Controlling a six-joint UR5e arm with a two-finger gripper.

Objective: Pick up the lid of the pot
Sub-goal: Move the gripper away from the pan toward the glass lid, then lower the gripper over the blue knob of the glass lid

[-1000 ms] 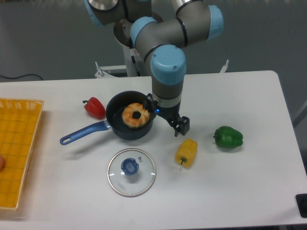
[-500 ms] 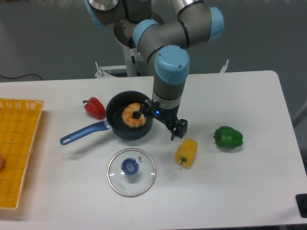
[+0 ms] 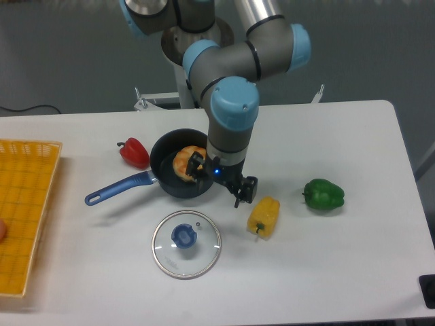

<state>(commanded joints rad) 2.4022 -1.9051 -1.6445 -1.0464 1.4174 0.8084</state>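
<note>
The gripper (image 3: 219, 185) hangs over the table between the pan and the yellow pepper, its two fingers spread apart with nothing between them. The pot lid (image 3: 204, 257), clear with a thin rim, lies on the white table nearer the front, knob upward. Its round blue knob (image 3: 184, 236) is fully in view. In the image, the fingertips are above and to the right of the knob, apart from it.
Behind the lid, a black pan (image 3: 160, 163) with a blue handle holds an orange-brown item (image 3: 182, 163). Around are a red pepper (image 3: 134, 153), a yellow pepper (image 3: 264, 217) and a green pepper (image 3: 323, 195). A yellow crate (image 3: 27, 204) stands at left.
The gripper has moved slightly left and toward the front, and has turned a little. It stays open. The lid and the other objects have not moved.
</note>
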